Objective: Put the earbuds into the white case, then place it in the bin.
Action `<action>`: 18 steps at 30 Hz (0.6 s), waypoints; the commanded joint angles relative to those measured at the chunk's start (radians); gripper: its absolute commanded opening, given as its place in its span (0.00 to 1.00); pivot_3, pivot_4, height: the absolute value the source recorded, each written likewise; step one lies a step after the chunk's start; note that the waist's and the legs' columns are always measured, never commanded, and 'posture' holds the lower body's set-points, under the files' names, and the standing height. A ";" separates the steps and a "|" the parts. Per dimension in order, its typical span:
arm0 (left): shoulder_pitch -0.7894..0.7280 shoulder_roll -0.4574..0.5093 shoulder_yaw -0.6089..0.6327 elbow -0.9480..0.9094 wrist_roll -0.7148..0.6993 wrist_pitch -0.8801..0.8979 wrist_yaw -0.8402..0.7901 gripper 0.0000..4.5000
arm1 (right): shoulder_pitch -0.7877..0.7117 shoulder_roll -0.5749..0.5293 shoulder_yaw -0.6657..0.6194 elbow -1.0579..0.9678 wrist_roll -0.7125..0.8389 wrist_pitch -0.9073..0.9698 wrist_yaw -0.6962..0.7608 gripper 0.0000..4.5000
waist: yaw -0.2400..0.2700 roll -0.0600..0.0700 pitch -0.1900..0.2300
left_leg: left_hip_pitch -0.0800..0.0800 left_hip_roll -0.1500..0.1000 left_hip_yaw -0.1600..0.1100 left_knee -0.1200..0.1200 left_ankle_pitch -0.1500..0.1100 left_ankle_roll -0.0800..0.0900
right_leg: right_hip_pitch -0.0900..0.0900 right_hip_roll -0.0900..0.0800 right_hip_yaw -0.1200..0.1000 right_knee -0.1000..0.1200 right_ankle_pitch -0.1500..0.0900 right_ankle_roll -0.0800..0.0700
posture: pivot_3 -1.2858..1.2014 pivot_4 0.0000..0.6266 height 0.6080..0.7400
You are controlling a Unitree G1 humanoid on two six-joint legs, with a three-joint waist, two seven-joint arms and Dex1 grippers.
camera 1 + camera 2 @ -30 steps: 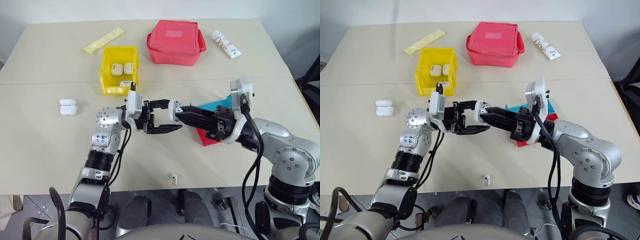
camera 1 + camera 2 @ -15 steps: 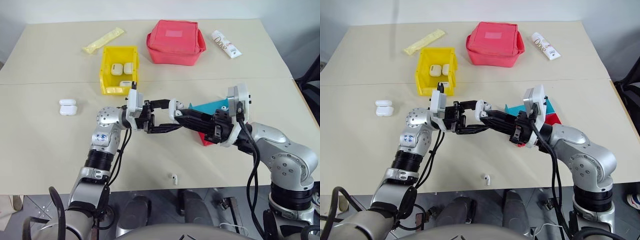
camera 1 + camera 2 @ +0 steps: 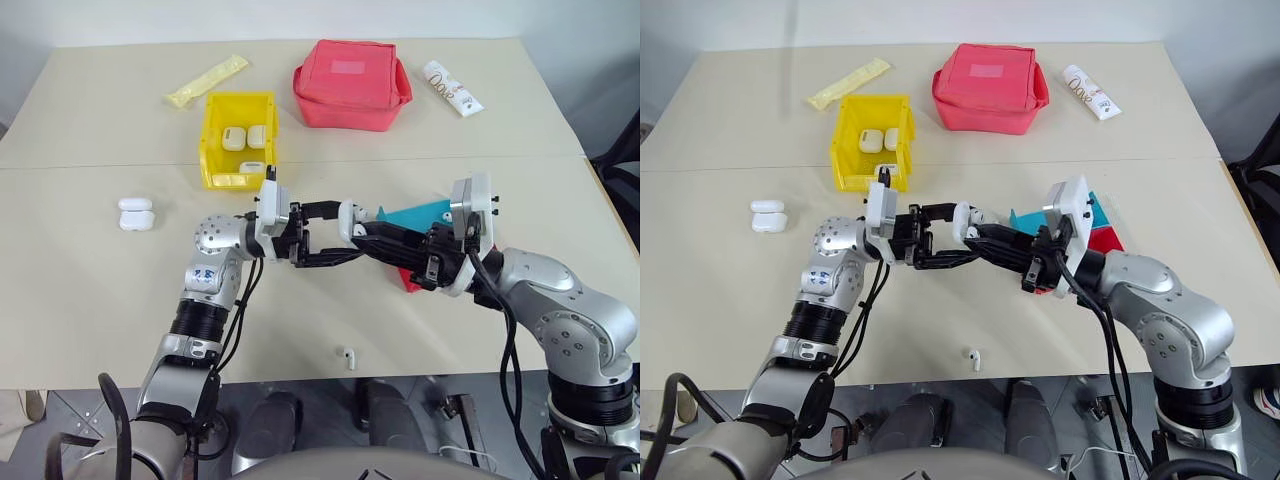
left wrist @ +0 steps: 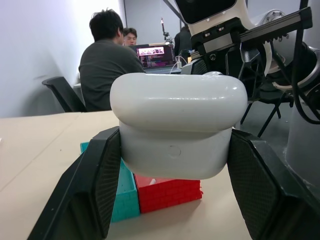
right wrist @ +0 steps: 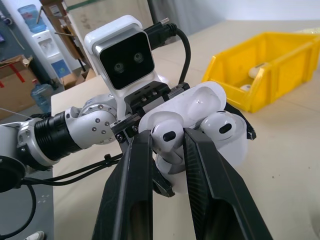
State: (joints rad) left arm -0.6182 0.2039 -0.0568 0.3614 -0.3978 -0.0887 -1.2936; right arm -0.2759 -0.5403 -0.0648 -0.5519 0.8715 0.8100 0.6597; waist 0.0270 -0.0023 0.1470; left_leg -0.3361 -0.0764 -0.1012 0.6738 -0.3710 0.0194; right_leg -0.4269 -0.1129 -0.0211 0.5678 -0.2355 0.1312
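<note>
Glossy white pebble-shaped earbud case (image 4: 178, 131), lid open, sits clamped in the left gripper (image 3: 330, 240) above mid-table while the right gripper (image 5: 170, 150) pinches a tiny white earbud (image 5: 167, 136) at its socket; slight misalignment could drop it.

Table (image 3: 100, 290): bin (image 3: 238, 140) at back left-centre with cases (image 3: 243, 137) inside; pouch (image 3: 351, 84) right of bin; tube (image 3: 452, 88) far right; packet (image 3: 207, 80) behind bin; spare case (image 3: 135, 213) left; trays (image 3: 420, 225) right; lone earbud (image 3: 349, 356) near front edge.
</note>
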 commanded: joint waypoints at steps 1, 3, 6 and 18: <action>-0.059 0.003 0.037 -0.050 -0.043 -0.039 -0.001 0.62 | 0.034 -0.033 0.026 0.020 -0.031 0.047 -0.032 0.11 | 0.000 0.000 0.000 | 0.000 0.000 0.000 0.000 0.000 0.000 | 0.000 0.000 0.000 0.000 0.000 0.000 | 0.52 0.24 1.00; -0.059 0.006 0.036 -0.049 -0.041 -0.039 -0.006 0.62 | 0.033 -0.034 0.029 0.020 -0.030 0.043 -0.037 0.11 | 0.000 0.000 0.000 | 0.000 0.000 0.000 0.000 0.000 0.000 | 0.000 0.000 0.000 0.000 0.000 0.000 | 0.52 0.24 1.00; -0.059 0.007 0.035 -0.048 -0.040 -0.041 -0.009 0.62 | 0.028 -0.036 0.031 0.015 -0.024 0.041 -0.040 0.11 | 0.000 0.000 0.000 | 0.000 0.000 0.000 0.000 0.000 0.000 | 0.000 0.000 0.000 0.000 0.000 0.000 | 0.52 0.24 1.00; -0.049 0.015 0.027 -0.042 -0.028 -0.047 -0.015 0.62 | -0.024 -0.053 0.014 -0.015 0.031 0.052 -0.039 0.11 | 0.000 0.000 0.000 | 0.000 0.000 0.000 0.000 0.000 0.000 | 0.000 0.000 0.000 0.000 0.000 0.000 | 0.52 0.24 1.00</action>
State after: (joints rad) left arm -0.6255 0.2167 -0.0573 0.3649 -0.3888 -0.1093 -1.3121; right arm -0.3082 -0.5704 -0.0485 -0.5608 0.8994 0.8313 0.6329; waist 0.0271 -0.0024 0.1470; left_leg -0.3361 -0.0763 -0.1012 0.6736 -0.3711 0.0194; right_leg -0.4268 -0.1130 -0.0212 0.5673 -0.2355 0.1312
